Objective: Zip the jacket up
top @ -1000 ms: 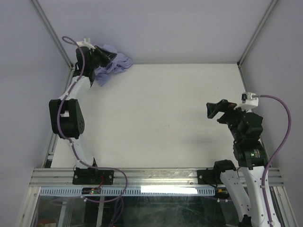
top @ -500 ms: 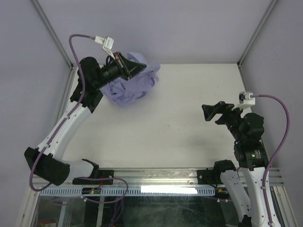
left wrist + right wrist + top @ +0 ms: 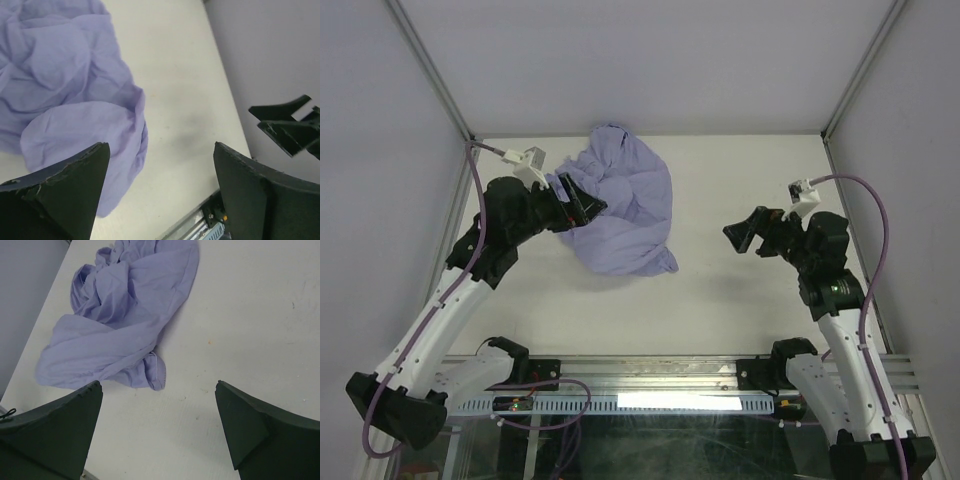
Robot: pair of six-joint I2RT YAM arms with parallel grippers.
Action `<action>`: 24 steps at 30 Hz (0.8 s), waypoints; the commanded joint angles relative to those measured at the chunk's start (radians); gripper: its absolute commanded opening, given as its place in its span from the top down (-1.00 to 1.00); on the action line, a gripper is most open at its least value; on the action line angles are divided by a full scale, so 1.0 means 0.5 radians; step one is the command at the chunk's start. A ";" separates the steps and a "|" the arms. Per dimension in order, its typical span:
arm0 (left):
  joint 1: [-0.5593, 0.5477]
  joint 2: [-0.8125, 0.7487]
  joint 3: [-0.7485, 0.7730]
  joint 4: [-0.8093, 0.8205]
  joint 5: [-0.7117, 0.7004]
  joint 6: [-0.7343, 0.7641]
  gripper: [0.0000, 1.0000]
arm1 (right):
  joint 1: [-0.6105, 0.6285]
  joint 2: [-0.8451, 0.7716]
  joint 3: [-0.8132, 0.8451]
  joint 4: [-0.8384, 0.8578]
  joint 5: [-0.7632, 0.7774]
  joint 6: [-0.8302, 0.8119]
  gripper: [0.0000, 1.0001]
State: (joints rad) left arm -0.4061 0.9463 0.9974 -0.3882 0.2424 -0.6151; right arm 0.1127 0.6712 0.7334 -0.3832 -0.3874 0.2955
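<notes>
The jacket [image 3: 630, 200] is a crumpled lavender heap on the white table, left of centre toward the back. My left gripper [image 3: 588, 206] hovers at its left edge, open, with nothing between its fingers. The left wrist view has the jacket [image 3: 65, 85] at upper left, beyond the open left gripper [image 3: 160, 192]. My right gripper [image 3: 745, 232] is open over bare table to the jacket's right. Seen from the right wrist, the jacket [image 3: 125, 315] lies ahead of the open right gripper [image 3: 160, 432], and a hem with zipper teeth [image 3: 162, 371] sticks out at its near corner.
Grey walls and metal posts close the table [image 3: 750, 180] in at the back and sides. An aluminium rail [image 3: 650, 375] carrying both arm bases runs along the near edge. The right gripper [image 3: 287, 125] shows at the right of the left wrist view.
The left arm swung from the back left corner toward the middle with the jacket, then opened and let it go; the jacket now lies crumpled. The right gripper moved a little left.
</notes>
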 commanded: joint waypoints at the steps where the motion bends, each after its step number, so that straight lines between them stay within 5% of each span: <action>1: -0.002 0.246 0.164 -0.294 -0.303 0.057 -0.78 | 0.010 0.080 -0.042 0.202 -0.110 -0.009 -0.96; 9: -0.083 0.913 0.403 -0.312 -0.057 0.145 -0.98 | 0.032 0.154 -0.132 0.258 -0.072 -0.020 -0.97; 17: -0.548 1.666 0.988 -0.573 -0.722 0.388 -0.98 | 0.036 0.160 -0.193 0.303 -0.028 0.007 -0.98; 24: -0.715 2.145 1.385 -0.836 -1.058 0.546 -0.98 | 0.036 0.146 -0.190 0.267 0.024 0.002 -0.99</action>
State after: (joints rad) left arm -0.7422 1.9530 1.5967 -0.7044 -0.1341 -0.4206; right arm 0.1257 0.7536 0.6369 -0.2958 -0.3973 0.2966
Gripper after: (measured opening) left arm 0.990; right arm 0.990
